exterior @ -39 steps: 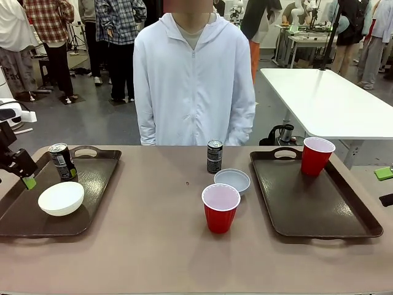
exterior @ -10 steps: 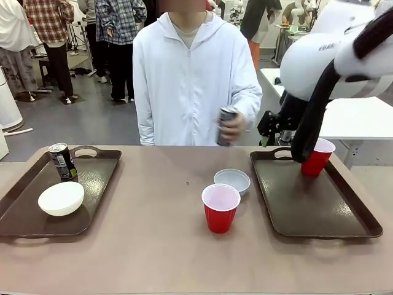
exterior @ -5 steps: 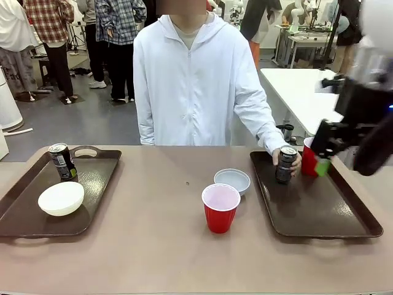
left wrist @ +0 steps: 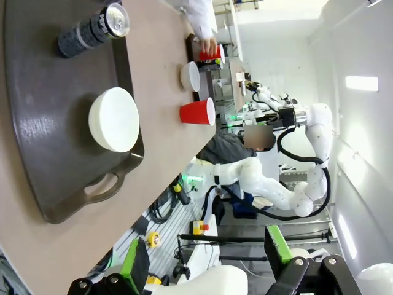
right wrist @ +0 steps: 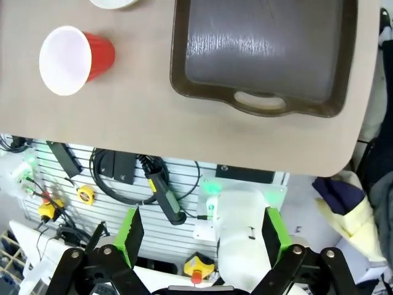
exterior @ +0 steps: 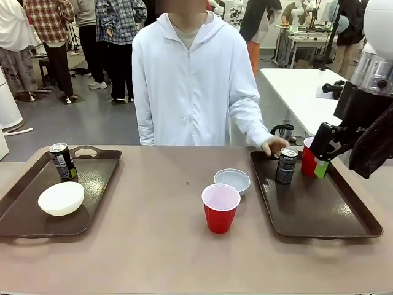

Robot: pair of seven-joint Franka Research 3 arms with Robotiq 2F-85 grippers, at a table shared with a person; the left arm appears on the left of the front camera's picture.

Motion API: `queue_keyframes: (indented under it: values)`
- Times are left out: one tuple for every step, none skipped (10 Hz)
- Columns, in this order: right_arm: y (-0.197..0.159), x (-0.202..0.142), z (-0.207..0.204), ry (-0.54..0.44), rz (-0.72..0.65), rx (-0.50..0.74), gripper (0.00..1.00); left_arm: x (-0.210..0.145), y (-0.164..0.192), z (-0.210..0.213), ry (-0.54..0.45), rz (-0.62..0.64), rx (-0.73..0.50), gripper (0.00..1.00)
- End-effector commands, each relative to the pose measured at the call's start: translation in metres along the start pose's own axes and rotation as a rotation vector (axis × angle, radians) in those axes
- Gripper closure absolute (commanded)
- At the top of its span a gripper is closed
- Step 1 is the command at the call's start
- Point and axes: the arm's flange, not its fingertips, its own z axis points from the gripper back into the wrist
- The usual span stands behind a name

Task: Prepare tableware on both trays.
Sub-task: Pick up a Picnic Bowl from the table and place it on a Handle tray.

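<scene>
The left tray (exterior: 93,179) holds a dark can (exterior: 61,161) and a cream-white bowl (exterior: 61,198). On the right tray (exterior: 319,206) stands a second can (exterior: 287,165) with the person's hand (exterior: 273,146) just behind it, and beside it a red cup (exterior: 308,161). My right gripper (exterior: 320,161) hangs open just right of that cup. A pale grey-blue bowl (exterior: 232,180) and another red cup (exterior: 220,208) sit on the table between the trays. In the left wrist view my left gripper (left wrist: 206,261) is open, well off the left tray (left wrist: 49,74). The right wrist view has open fingers (right wrist: 130,235) clear of the right tray (right wrist: 264,61).
The person in a white jacket (exterior: 193,80) stands at the table's far side. A white table (exterior: 325,98) stands behind on the right. Bare tabletop (exterior: 153,233) lies between the trays and along the front edge.
The person carried the can from the table's middle and set it on the right tray. My right arm swung left beside the far red cup. The left gripper left the left tray.
</scene>
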Motion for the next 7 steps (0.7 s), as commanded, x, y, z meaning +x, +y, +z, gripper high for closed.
queue_keyframes:
  values:
    - [0.001,0.005,-0.001,-0.017,0.008,0.031,0.00,-0.003,-0.002,0.000,0.001,0.009,0.018,0.00]
    - [0.003,0.009,-0.001,-0.024,0.009,0.030,0.00,-0.003,-0.002,0.000,0.001,0.009,0.018,0.00]
    - [0.004,0.014,0.000,-0.030,0.008,0.032,0.00,-0.003,-0.002,0.000,0.001,0.009,0.018,0.00]
    - [0.004,0.017,-0.001,-0.025,0.012,0.032,0.00,-0.003,-0.002,0.000,0.001,0.009,0.018,0.00]
    - [0.003,0.019,-0.001,-0.022,0.026,0.002,0.00,-0.003,-0.002,0.000,0.001,0.009,0.018,0.00]
    - [0.001,0.010,0.001,-0.022,0.000,0.004,0.00,-0.003,-0.002,0.000,0.001,0.009,0.018,0.00]
    - [0.001,0.010,0.001,-0.022,0.000,0.004,0.00,-0.003,-0.002,0.000,0.001,0.009,0.018,0.00]
